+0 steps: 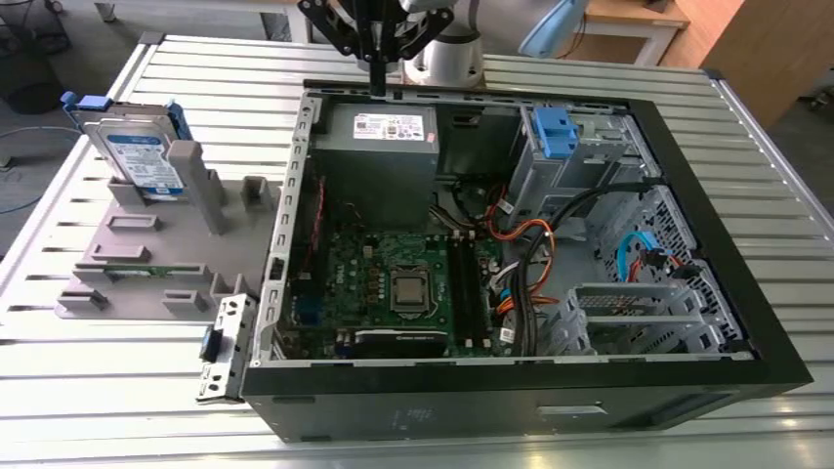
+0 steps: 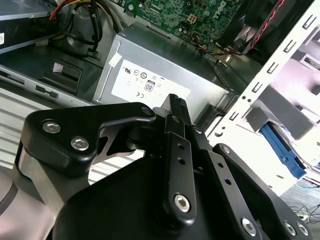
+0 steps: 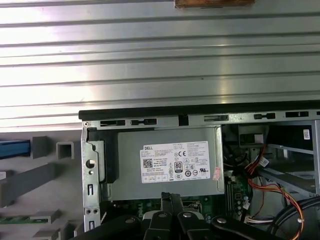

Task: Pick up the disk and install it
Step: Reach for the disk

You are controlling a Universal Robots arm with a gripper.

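Silver-grey with a blue-and-white label and blue rails on its edges, the disk (image 1: 141, 154) stands on edge in a grey plastic rack (image 1: 144, 259). The rack sits on the slatted metal counter (image 1: 117, 391), toward the exterior view's left of the open black computer case (image 1: 521, 415), with the disk apart from the case. We see the claw (image 1: 377, 86) well away from the disk, poised over the far rim of the case just above the grey power-supply box (image 1: 378, 137) with its white sticker. Its black fingers (image 2: 176, 107) are clenched together with nothing between them, and in the second wrist view their tips point toward that box. Inside the case a green circuit board (image 1: 391, 283) lies flat, and a blue bracket (image 1: 553, 132) sits in the bay toward the exterior view's right of the box.
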